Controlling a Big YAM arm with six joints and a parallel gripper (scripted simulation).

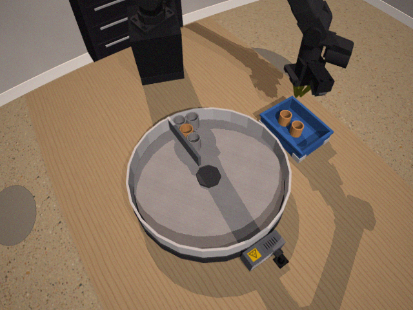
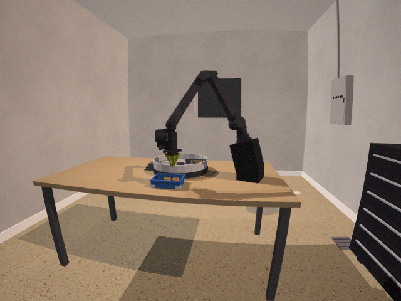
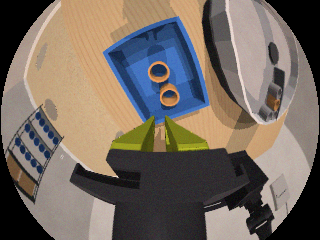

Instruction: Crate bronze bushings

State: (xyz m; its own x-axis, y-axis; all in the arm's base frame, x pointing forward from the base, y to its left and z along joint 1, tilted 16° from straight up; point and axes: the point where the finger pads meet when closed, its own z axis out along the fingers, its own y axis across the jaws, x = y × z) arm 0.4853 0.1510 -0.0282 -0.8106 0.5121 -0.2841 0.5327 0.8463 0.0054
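My gripper [image 1: 297,95] [image 2: 173,165] [image 3: 159,119] is empty above the crate's end, its fingers a narrow gap apart. The blue crate [image 1: 315,144] [image 2: 167,183] [image 3: 193,62] holds two upright bronze bushings, one [image 1: 284,119] [image 2: 175,179] [image 3: 169,104] nearer the arm's base and one [image 1: 296,131] [image 2: 166,179] [image 3: 159,81] farther from it. On the turning table [image 1: 166,200] [image 3: 250,30], a bronze bushing [image 1: 186,130] [image 3: 273,103] stands against the divider among three steel bushings: one [image 1: 179,120], another [image 1: 192,121] and a third [image 1: 193,141] nearer the hub.
The grey divider [image 1: 184,141] runs inward from the turning table's raised rim to near the dark hub [image 1: 208,175]. A grey drive box [image 1: 263,250] is fixed at the rim. The arm's black pedestal [image 1: 158,56] [image 2: 247,160] stands on the wooden table.
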